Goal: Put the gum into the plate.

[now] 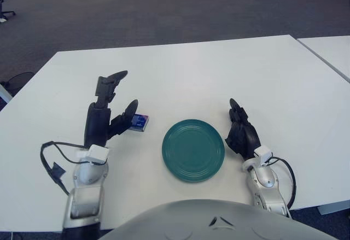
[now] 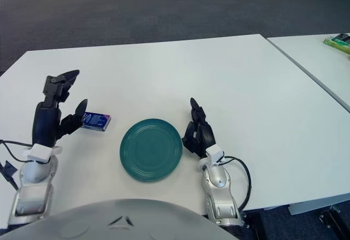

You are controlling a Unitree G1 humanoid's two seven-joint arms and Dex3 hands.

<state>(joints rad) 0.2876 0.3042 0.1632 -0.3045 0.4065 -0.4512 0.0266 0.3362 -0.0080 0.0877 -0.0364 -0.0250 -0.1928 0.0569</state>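
Note:
A small blue pack of gum point(image 2: 97, 121) lies flat on the white table point(image 2: 164, 70), just left of the round green plate point(image 2: 151, 149). It also shows in the left eye view point(image 1: 140, 122). My left hand point(image 1: 112, 102) stands at the gum's left side with its fingers spread open; the thumb tip and the other fingers are raised above the table. It holds nothing. My right hand point(image 2: 197, 130) shows just right of the plate, fingers relaxed and empty.
A second white table point(image 2: 317, 59) stands at the right across a narrow gap, with a green object point(image 2: 339, 42) on its far edge. Grey carpet lies beyond the table's far edge. Cables hang from both forearms.

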